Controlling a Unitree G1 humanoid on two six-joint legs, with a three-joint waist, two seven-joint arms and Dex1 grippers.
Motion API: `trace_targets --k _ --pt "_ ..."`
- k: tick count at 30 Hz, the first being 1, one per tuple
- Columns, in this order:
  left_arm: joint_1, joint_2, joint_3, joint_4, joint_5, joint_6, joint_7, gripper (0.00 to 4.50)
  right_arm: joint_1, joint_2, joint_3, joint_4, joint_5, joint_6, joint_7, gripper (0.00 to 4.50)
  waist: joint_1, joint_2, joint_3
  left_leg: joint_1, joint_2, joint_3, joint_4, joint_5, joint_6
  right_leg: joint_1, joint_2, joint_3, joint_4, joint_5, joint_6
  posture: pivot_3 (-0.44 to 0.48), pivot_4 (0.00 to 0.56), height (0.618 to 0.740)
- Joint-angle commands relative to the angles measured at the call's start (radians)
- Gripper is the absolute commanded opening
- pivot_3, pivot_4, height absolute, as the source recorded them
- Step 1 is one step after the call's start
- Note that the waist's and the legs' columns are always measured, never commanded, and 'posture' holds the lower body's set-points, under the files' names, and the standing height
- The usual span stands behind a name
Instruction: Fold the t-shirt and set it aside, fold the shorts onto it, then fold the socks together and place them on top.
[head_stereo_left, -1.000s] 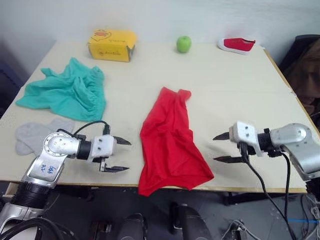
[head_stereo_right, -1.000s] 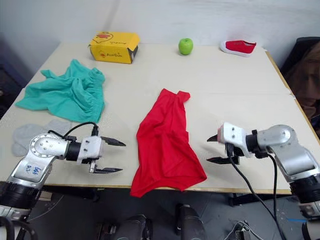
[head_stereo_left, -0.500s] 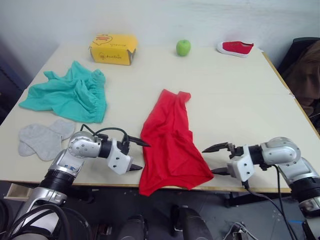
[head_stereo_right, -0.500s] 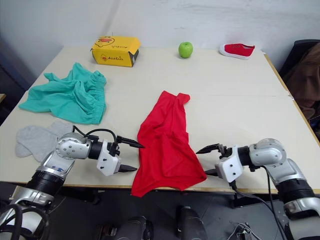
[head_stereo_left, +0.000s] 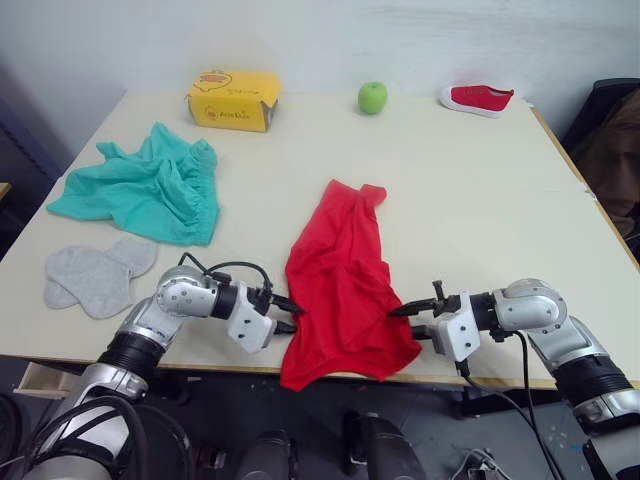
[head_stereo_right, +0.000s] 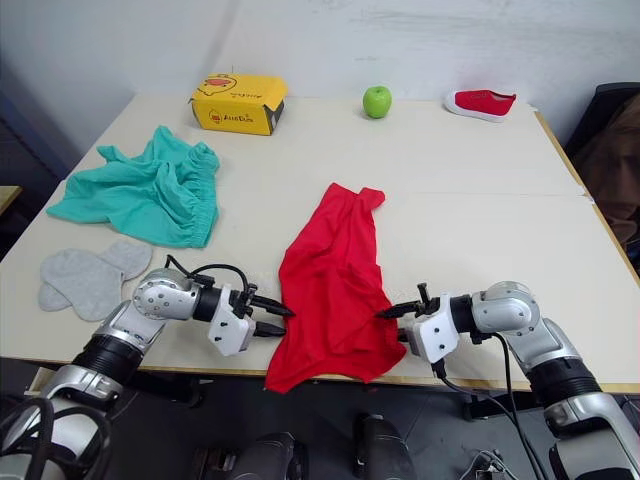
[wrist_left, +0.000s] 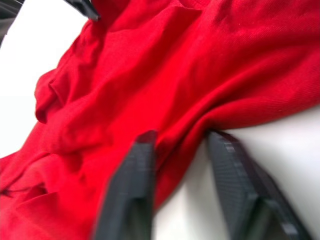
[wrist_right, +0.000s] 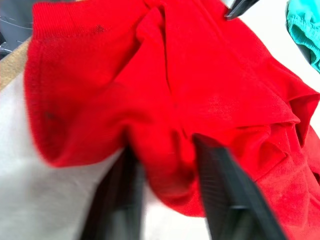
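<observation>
Lying crumpled between both parted hands, the t-shirt (head_stereo_left: 340, 280) meets left hand (head_stereo_left: 290, 313) and right hand (head_stereo_left: 398, 318) at its edges.

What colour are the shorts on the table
Teal-green; the shorts show best in the right eye view.

Open worktop (head_stereo_left: 480, 190) stretches toward 1 o'clock of the red t-shirt (head_stereo_left: 340, 280); teal shorts (head_stereo_left: 140, 190) and grey socks (head_stereo_left: 95, 278) crowd 9 to 10 o'clock, with box (head_stereo_left: 234, 98), apple (head_stereo_left: 372, 97) and shoe (head_stereo_left: 480, 99) lining the far edge.
</observation>
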Motion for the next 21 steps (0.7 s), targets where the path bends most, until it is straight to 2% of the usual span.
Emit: trace_targets --k 1,2,5,8,14,17,21 --pt "-0.025 -0.033 -0.036 0.086 0.027 0.050 -0.014 0.30 0.009 -0.014 -0.007 -0.033 0.028 0.021 -0.007 0.08 0.001 0.000 0.000 0.000 0.000 0.000 0.000 0.000 0.000 0.000 0.000 0.000 0.000 0.000 0.000 0.000 0.150 0.740" --pt "-0.035 -0.042 -0.040 0.104 0.027 0.052 -0.020 0.02 0.011 -0.014 -0.011 -0.038 0.035 0.033 -0.007 0.00 0.003 0.000 0.000 0.000 0.000 0.000 0.000 0.000 0.000 0.000 0.000 0.000 0.000 0.000 0.000 0.000 0.150 0.740" --pt "-0.054 -0.059 -0.046 0.127 0.015 0.058 -0.037 0.02 0.021 -0.018 -0.025 -0.070 0.061 0.086 -0.007 0.00 0.001 0.000 0.000 0.000 -0.001 0.000 0.000 0.000 0.001 0.000 0.000 0.000 0.000 0.000 0.000 0.000 0.150 0.740" --pt "-0.044 -0.061 -0.025 0.058 -0.075 0.143 -0.093 0.02 0.046 -0.040 -0.045 -0.160 0.124 0.201 0.007 0.00 0.000 0.000 0.000 -0.001 -0.001 0.000 0.000 0.000 0.001 0.000 0.000 -0.001 0.000 0.000 0.000 0.000 0.150 0.740" --pt "0.098 0.055 0.031 -0.310 -0.312 0.485 -0.223 0.02 0.179 -0.103 -0.119 -0.457 0.289 0.525 -0.019 0.00 -0.008 0.002 0.002 -0.007 0.001 -0.002 -0.002 0.000 -0.002 -0.007 0.001 -0.002 0.000 -0.001 -0.001 0.000 0.150 0.740" --pt "0.179 0.141 0.066 -0.490 -0.404 0.664 -0.250 0.02 0.262 -0.140 -0.169 -0.619 0.382 0.691 -0.045 0.00 -0.011 0.002 0.003 -0.007 0.002 -0.003 -0.003 -0.001 -0.003 -0.008 0.002 -0.002 -0.001 -0.002 -0.002 0.000 0.150 0.740" --pt "0.268 0.217 0.116 -0.656 -0.482 0.823 -0.248 0.02 0.379 -0.188 -0.229 -0.789 0.497 0.867 -0.055 0.00 -0.009 0.002 0.003 -0.006 0.002 -0.004 -0.003 -0.001 -0.003 -0.006 0.002 -0.003 -0.001 -0.003 -0.002 0.000 0.150 0.740"
